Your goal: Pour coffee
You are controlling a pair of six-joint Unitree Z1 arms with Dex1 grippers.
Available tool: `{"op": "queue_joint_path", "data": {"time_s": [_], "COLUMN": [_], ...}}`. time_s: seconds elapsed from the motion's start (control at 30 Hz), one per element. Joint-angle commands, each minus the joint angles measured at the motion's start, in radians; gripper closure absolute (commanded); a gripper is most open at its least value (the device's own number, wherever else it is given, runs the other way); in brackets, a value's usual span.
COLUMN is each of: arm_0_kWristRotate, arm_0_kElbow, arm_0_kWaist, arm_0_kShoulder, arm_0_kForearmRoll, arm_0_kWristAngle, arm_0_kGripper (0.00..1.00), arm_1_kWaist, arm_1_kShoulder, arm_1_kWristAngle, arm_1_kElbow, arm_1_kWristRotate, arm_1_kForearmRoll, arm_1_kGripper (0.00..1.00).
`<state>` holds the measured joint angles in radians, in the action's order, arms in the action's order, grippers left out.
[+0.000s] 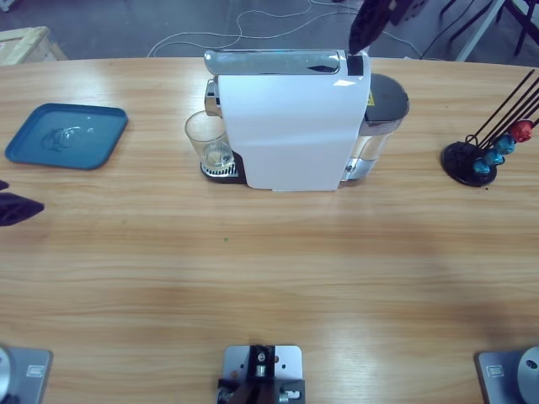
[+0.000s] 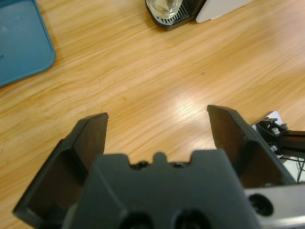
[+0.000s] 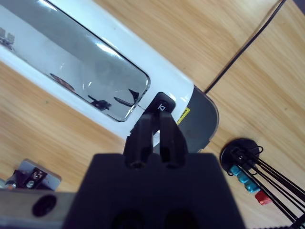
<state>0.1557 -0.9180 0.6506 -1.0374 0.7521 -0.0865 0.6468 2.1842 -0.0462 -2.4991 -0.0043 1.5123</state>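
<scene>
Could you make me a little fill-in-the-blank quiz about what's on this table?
1. The glass stands under the spout of the ____ coffee machine.
2. The left gripper has its jaws ____.
3. The tray is coloured ____.
4. The right gripper points its shut jaws at the machine's black ____.

Missing: white; open; blue; button

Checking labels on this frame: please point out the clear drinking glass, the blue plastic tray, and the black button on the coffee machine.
Clear drinking glass [image 1: 208,140]: high view, on its side wall.
Blue plastic tray [image 1: 34,135]: high view, on its bare left floor.
Black button [image 3: 162,104]: right wrist view, on its top face, at the right claw's tips.
</scene>
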Motion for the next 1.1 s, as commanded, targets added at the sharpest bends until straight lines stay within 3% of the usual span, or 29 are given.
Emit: {"op": "queue_joint_path", "data": {"time_s": [0.03, 1.1], "arm_0_kWristRotate": [-0.019, -0.019], "arm_0_kElbow": [0.004, 0.004], "arm_0_kWaist": [-0.009, -0.009], "arm_0_kShoulder": [-0.027, -0.029], "arm_0_kForearmRoll": [0.010, 0.010], "arm_0_kWristAngle": [0.013, 0.012], "arm_0_kGripper": [0.101, 0.101], "arm_1_kWaist": [0.013, 0.025], "arm_1_kShoulder": [0.056, 0.068], "arm_1_kWristAngle": [-0.017, -0.014], "arm_1_kElbow": [-0.009, 0.064], "arm_1_kWristRotate": [0.009, 0.021], "arm_1_kForearmRoll": [0.068, 0.049], "arm_1_kGripper": [1.000, 1.000]}}
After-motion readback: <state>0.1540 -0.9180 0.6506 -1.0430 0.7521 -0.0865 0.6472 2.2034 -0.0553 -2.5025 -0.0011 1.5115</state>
